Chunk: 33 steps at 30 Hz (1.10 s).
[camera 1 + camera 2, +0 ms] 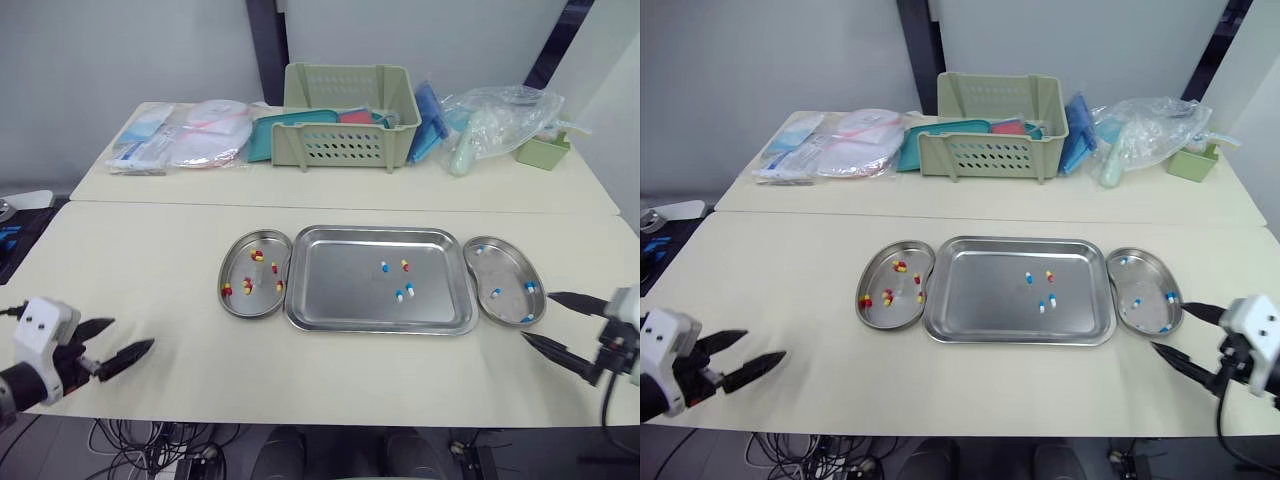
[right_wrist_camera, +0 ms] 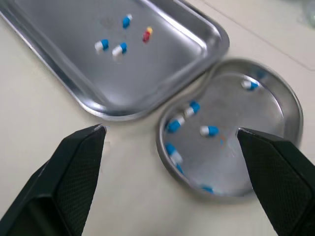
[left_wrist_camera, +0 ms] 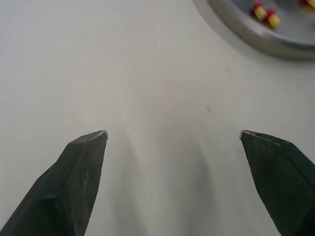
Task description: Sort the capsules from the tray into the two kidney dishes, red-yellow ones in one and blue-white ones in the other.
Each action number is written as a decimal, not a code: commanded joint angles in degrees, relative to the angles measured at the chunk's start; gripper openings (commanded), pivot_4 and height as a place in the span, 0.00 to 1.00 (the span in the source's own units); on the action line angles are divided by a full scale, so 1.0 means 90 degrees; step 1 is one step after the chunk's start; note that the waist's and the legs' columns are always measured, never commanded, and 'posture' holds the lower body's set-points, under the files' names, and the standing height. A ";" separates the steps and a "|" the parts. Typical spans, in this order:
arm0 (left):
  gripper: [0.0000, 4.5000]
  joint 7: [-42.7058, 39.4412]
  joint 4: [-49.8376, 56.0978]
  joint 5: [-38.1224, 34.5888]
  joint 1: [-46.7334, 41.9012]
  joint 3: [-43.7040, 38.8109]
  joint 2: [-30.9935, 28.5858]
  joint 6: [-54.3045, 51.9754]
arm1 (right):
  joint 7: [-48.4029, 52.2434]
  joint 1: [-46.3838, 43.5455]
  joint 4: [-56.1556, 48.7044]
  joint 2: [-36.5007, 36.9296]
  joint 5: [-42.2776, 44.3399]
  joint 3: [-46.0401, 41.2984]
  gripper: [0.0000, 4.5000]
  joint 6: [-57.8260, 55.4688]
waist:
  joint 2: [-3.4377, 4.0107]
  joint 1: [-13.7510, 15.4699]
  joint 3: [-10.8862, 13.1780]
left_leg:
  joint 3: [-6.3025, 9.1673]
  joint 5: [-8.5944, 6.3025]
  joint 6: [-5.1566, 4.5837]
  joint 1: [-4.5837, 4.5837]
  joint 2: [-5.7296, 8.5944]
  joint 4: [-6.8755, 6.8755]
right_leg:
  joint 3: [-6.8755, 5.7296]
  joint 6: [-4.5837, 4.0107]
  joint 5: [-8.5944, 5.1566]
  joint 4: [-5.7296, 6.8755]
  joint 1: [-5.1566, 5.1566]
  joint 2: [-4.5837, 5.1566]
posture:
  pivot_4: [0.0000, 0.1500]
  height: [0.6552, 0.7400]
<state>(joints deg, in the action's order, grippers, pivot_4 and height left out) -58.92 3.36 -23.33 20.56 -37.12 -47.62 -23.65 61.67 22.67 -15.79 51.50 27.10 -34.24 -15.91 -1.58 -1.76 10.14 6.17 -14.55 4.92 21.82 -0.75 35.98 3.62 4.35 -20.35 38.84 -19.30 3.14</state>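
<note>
**A:** Where was the tray (image 1: 340,285) sitting?

**B:** Dead centre on the desk (image 1: 150,260), with a kidney dish tucked against each end: the left dish (image 1: 240,262) at nine o'clock and the right dish (image 1: 505,275) at three o'clock.

**A:** And the capsules?

**B:** Four lay in the tray, bunched right of its middle: three blue-white capsules (image 1: 409,288) and one red-yellow capsule (image 1: 405,265). The left dish held red-yellow ones, the right dish blue-white ones.

**A:** The arms?

**B:** Both were spread wide and held nothing. The left end effector (image 1: 130,335) hung over bare desk at about eight o'clock from the tray, well apart from the left dish. The right end effector (image 1: 535,315) was at four o'clock, its fingers pointing at the right dish's near rim.

**A:** Behind them?

**B:** A green basket (image 1: 350,130) stood at twelve o'clock, among bags.
</note>
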 commanded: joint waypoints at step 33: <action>0.99 -0.0829 0.2427 -0.1001 -0.0139 0.2009 0.0586 0.1032 | 0.0649 0.1149 0.1176 -0.0084 -0.0725 -0.1042 1.00 0.1088 | 0.0014 0.0000 -0.0002 | -0.0003 0.0000 0.0001 0.0001 -0.0001 0.0003 | 0.0004 0.0002 0.0001 0.0004 0.0004 -0.0001 | 1.00 1.00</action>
<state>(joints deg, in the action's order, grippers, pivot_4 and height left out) -66.65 22.59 -31.59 19.98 -20.35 -42.31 -14.78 67.59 32.12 -2.54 50.85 19.25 -40.79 -5.57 -1.45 -1.76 10.12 6.14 -14.55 4.93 21.82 -0.76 36.01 3.66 4.37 -20.34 38.87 -19.25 3.13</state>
